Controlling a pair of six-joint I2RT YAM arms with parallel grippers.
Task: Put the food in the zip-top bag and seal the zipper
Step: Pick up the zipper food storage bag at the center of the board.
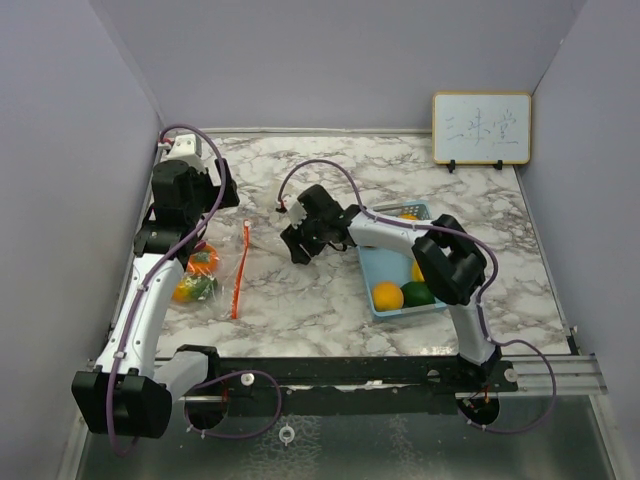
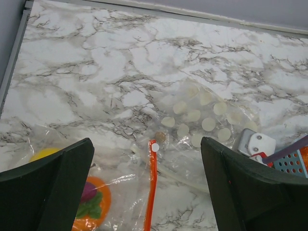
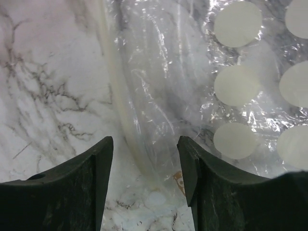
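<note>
A clear zip-top bag (image 1: 222,275) lies flat at the left of the table, with an orange zipper strip (image 1: 238,272) along one lip. Inside it are an orange piece of food (image 1: 203,260) and a yellow-green one (image 1: 193,290). My left gripper (image 1: 222,195) is open and empty, above the bag's far end. In the left wrist view (image 2: 147,144) the zipper strip (image 2: 152,183) runs between the fingers. My right gripper (image 1: 298,245) is open and hangs low over a second clear bag. In the right wrist view (image 3: 144,149) clear film (image 3: 163,86) lies between the fingers, which do not grip it.
A blue tray (image 1: 372,270) right of centre holds an orange (image 1: 388,295), a green piece (image 1: 418,293) and a yellow piece (image 1: 417,270). A small whiteboard (image 1: 481,128) leans on the back wall. Grey walls close in the left, back and right sides.
</note>
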